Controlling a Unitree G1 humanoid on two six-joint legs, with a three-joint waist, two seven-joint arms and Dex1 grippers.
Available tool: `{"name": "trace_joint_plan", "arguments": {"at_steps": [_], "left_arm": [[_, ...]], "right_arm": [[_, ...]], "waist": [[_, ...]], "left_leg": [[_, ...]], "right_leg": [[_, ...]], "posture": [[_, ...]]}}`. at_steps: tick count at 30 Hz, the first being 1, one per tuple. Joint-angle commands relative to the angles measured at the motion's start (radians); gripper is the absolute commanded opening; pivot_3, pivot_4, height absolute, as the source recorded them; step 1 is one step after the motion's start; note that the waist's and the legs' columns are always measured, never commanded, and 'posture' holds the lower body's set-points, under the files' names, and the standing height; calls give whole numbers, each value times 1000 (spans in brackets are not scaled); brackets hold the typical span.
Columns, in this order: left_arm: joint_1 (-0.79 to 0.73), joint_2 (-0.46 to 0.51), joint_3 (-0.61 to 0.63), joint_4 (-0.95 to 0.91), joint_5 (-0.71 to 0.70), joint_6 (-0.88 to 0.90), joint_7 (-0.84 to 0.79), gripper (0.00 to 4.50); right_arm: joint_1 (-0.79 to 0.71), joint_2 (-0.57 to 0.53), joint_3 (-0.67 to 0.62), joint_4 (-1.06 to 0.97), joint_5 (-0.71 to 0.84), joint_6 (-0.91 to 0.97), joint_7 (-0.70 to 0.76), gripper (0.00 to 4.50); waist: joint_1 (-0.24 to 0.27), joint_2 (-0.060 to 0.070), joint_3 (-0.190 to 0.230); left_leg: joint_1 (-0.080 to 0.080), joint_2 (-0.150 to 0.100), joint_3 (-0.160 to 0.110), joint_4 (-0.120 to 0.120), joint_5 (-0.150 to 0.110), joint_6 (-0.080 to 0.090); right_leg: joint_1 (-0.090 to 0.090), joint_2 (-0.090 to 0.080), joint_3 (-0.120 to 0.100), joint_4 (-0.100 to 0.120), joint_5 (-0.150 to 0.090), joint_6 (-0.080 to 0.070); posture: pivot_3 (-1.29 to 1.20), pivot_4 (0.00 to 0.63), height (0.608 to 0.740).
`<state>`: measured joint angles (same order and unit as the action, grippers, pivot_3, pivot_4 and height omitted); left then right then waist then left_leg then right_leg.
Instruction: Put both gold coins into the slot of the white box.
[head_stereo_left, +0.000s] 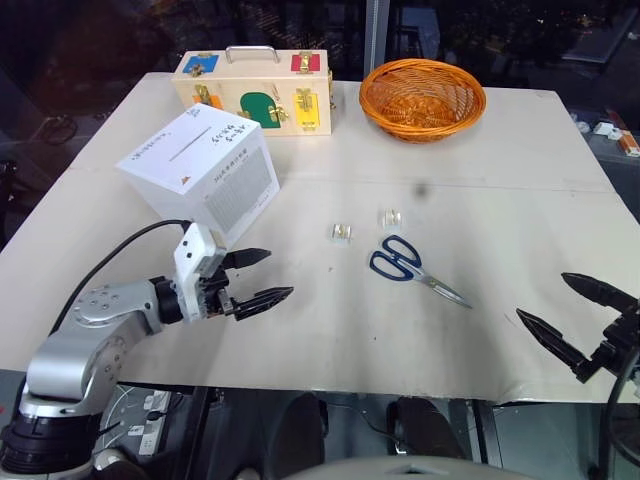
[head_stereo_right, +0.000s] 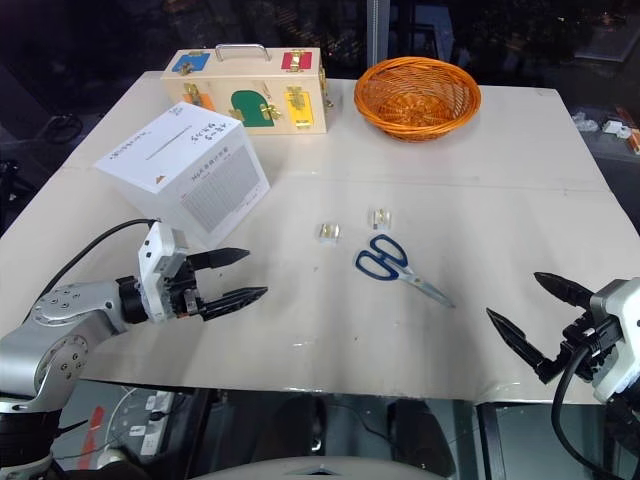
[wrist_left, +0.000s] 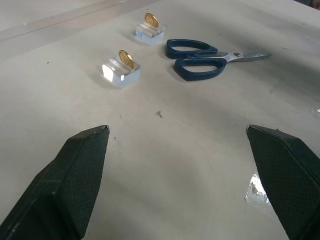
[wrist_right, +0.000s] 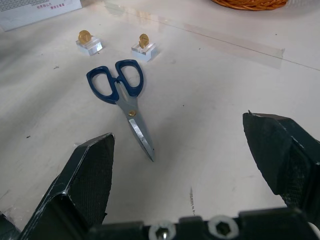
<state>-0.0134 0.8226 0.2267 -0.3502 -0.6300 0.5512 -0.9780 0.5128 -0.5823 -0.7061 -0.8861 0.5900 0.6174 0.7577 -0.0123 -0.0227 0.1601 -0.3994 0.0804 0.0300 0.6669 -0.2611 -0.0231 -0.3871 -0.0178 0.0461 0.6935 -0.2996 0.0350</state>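
Observation:
Two gold coins stand on edge, each in a small clear holder, mid-table: one coin (head_stereo_left: 342, 231) nearer the left, the other coin (head_stereo_left: 390, 216) just right of it. The white box (head_stereo_left: 200, 172) sits at the left, its thin dark slot (head_stereo_left: 192, 141) across the top face. My left gripper (head_stereo_left: 280, 272) hovers open in front of the box, pointing toward the coins, a short way off. At the table's front right edge my right gripper (head_stereo_left: 541, 295) hangs open and empty. The wrist views show both coins (wrist_left: 125, 58) (wrist_right: 84, 36) ahead of open fingers.
Blue-handled scissors (head_stereo_left: 410, 265) lie just in front of the coins, blades pointing right. A wooden box (head_stereo_left: 255, 90) with coloured latches and an orange wicker basket (head_stereo_left: 422, 97) stand at the back. The table's front edge (head_stereo_left: 330, 388) runs close under both grippers.

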Motion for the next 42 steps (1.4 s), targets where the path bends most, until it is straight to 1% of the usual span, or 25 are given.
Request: {"name": "trace_joint_plan", "arguments": {"at_steps": [1, 2, 3, 4, 6, 7, 9, 10, 12, 14, 17, 19, 20, 21, 22, 23, 29, 42], "left_arm": [[-57, 2, 23, -68, -44, 13, 19, 4467], [-99, -6, 19, -90, -71, 31, 33, 4467], [-131, -10, 14, -104, -88, 43, 42, 4467], [-156, -14, 13, -115, -105, 59, 50, 4467], [-180, -9, 7, -130, -110, 67, 49, 4467], [-192, -10, 9, -137, -122, 76, 56, 4467], [-204, -12, 13, -144, -138, 95, 74, 4467], [-204, -11, 14, -146, -139, 97, 75, 4467], [-198, -9, 14, -152, -135, 96, 77, 4467], [-192, -8, 20, -155, -135, 99, 83, 4500], [-174, -1, 33, -158, -132, 103, 91, 4500], [-161, 3, 43, -164, -130, 100, 95, 4500], [-157, 4, 47, -166, -130, 100, 98, 4500], [-154, 5, 49, -168, -129, 99, 98, 4500], [-151, 6, 51, -169, -129, 98, 98, 4500], [-148, 7, 54, -171, -130, 98, 99, 4500], [-119, 11, 72, -184, -133, 96, 98, 4500], [-94, 13, 84, -183, -134, 89, 87, 4500]], "right_arm": [[-120, -10, 131, -31, -56, 45, -136, 4488], [-235, -27, 257, -53, -133, 131, -264, 4488], [-330, -46, 360, -64, -192, 212, -356, 4488], [-420, -51, 445, -59, -223, 271, -409, 4488], [-567, -9, 524, -17, -178, 383, -440, 4488], [-644, 32, 553, 14, -149, 425, -455, 4488], [-746, 96, 582, 60, -114, 494, -475, 4488], [-802, 126, 620, 104, -135, 522, -504, 4488], [-892, 176, 693, 197, -190, 560, -567, 4488], [-958, 227, 744, 267, -214, 576, -601, 3961], [-1053, 312, 809, 393, -264, 562, -652, 2764], [-1124, 395, 835, 514, -305, 542, -701, 2764], [-1146, 417, 842, 555, -325, 528, -717, 2230], [-1158, 429, 841, 579, -338, 522, -724, 2193], [-1165, 433, 841, 591, -346, 517, -723, 1913], [-1171, 436, 841, 598, -351, 516, -719, 1438], [-1203, 449, 843, 639, -370, 521, -702, 1438], [-1217, 480, 852, 673, -393, 530, -679, 1438]], "waist": [[-1, 0, 0], [-9, -5, 0], [-18, -8, 3], [-21, -8, 4], [-21, -7, 3], [-20, -6, 3], [-20, -6, 3], [-20, -6, 3], [-22, -6, 3], [-22, -6, 3], [-21, -6, 3], [-25, -6, 3], [-28, -6, 3], [-28, -6, 3], [-26, -6, 3], [-21, -5, 3], [-22, -5, 3], [-27, -5, 3]], "left_leg": [[0, 0, 0, 0, 0, 0], [1, 0, 0, 0, 0, 0], [2, 1, 0, 1, 0, 0], [1, 2, 0, 3, 1, -1], [1, 1, -1, 2, 1, -1], [1, 1, -1, 0, 1, -1], [-1, 1, -2, -1, 1, -2], [-2, 1, -3, -1, 1, -2], [-10, 0, -5, -1, 1, -2], [-18, 0, -6, 0, 3, -6], [-19, -1, -6, -1, 3, -6], [-19, -1, -6, 0, 3, -5], [-19, -1, -6, 0, 2, -3], [-19, -1, -6, 0, 1, -2], [-18, -1, -6, 0, 1, -2], [-18, -1, -6, 0, 1, -2], [-20, -1, -6, 0, 1, -2], [-20, -1, -6, 0, 1, -2]], "right_leg": [[0, 0, 0, 0, 0, 0], [0, 0, 0, 0, 0, 0], [1, 1, 1, 1, 0, 0], [0, 2, 1, 1, 0, 0], [0, 1, 1, 1, 1, -1], [0, 1, 1, 1, 1, -1], [-2, 2, 1, 1, 0, -2], [-3, 2, 0, 0, -1, -3], [-11, 2, -1, 1, -1, -3], [-19, 2, -1, 2, 0, -3], [-19, 1, -1, 1, 0, -3], [-19, 1, -1, 2, 0, -3], [-19, 1, -1, 2, 0, -3], [-19, 1, -1, 3, 0, -3], [-20, 1, -1, 3, 0, -3], [-20, 1, -2, 3, 0, -3], [-20, 0, -2, 2, 0, -3], [-20, 1, -2, 3, 0, -3]], "posture": [[0, 150, 726], [0, 150, 726], [0, 150, 726], [0, 150, 726], [0, 150, 726], [0, 150, 726], [0, 150, 726], [0, 150, 726], [0, 150, 726], [0, 150, 726], [0, 150, 726], [0, 150, 726], [0, 150, 726], [0, 150, 726], [0, 150, 726], [0, 150, 726], [0, 150, 726], [0, 150, 726]]}}
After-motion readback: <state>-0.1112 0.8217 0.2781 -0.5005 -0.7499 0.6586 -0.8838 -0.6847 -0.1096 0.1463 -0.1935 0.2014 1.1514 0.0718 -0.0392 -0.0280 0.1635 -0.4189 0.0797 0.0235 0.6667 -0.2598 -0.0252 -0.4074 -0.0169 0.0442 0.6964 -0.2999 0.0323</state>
